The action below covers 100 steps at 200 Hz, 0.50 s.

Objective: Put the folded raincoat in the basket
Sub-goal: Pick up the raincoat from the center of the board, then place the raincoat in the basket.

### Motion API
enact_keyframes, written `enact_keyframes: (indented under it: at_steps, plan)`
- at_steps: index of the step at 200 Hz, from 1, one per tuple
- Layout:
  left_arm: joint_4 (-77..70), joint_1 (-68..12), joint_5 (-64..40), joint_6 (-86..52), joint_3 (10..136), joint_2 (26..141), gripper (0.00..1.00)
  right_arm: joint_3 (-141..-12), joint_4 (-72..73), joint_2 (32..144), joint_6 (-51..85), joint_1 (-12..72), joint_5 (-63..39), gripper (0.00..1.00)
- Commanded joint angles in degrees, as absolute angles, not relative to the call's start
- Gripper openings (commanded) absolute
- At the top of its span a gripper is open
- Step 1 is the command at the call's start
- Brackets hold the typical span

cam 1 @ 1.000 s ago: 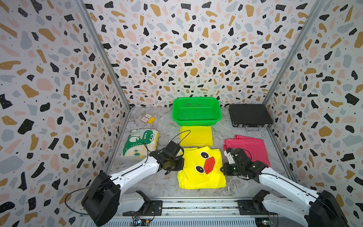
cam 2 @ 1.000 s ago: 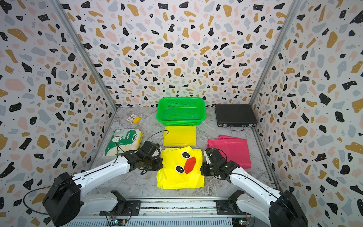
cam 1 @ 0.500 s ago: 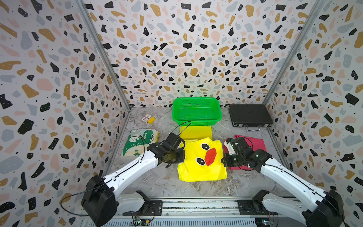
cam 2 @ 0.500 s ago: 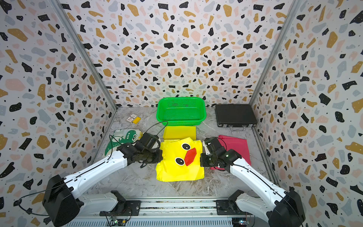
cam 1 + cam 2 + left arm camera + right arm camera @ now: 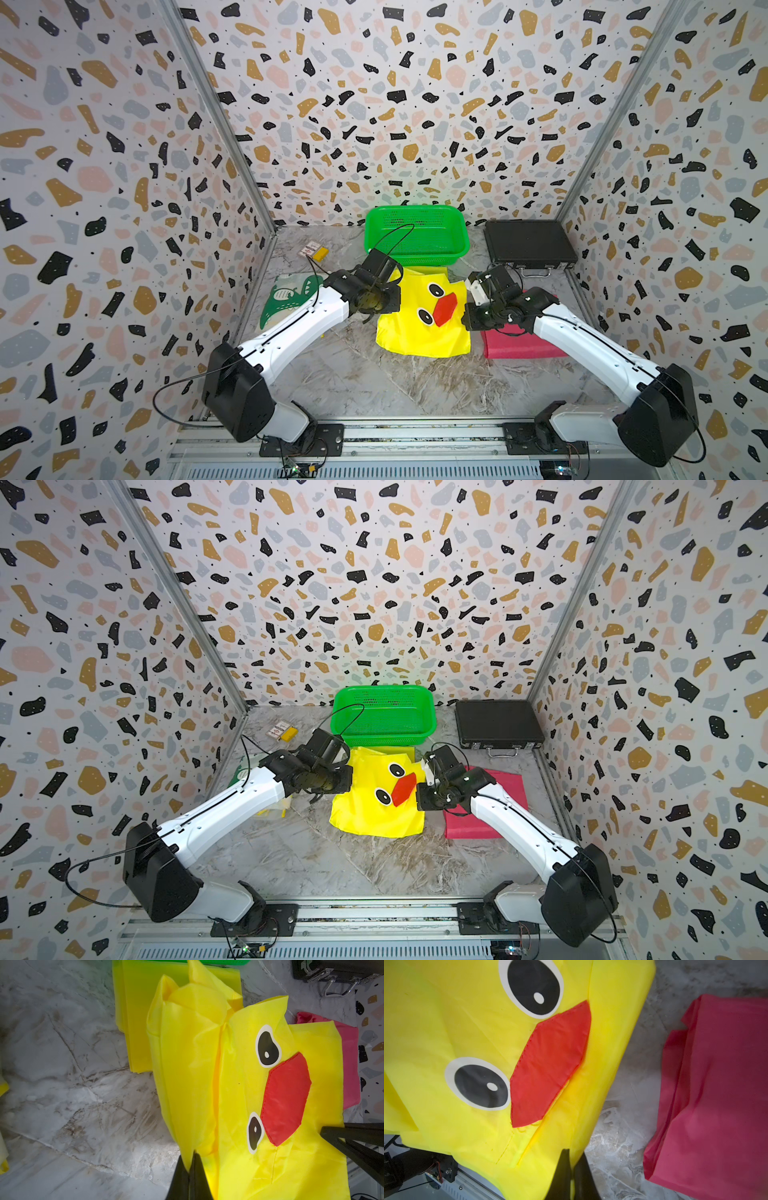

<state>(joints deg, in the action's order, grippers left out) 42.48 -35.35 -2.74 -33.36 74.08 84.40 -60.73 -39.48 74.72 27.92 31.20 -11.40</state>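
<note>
The left jaws and the right jaws were each clamped on opposite side edges of the yellow duck raincoat (image 5: 419, 328), holding it up just in front of the green basket (image 5: 432, 258). Grasping looked done; carrying it over the rim and releasing were left.

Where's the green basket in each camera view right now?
Top view: basket at the back, centre.
Top view: basket beside the black briefcase.
Left wrist: only a green sliver of it at the frame edge.
Right wrist: not in it.
Shared landmark: red beak on the raincoat.
</note>
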Motion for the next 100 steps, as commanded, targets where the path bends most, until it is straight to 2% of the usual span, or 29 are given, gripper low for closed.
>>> enact_keyframes:
  at_steps: [1, 100]
  plan:
    - [42.1, -32.4, -4.22, -31.39, 77.08, 85.87, 0.0, -64.72, -41.06, 75.47, 24.45, 28.11, -14.23, 0.0]
    - [43.43, -24.73, -11.25, -29.31, 100.27, 102.82, 0.0, -86.08, -41.12, 92.99, 18.32, 19.17, -22.54, 0.0]
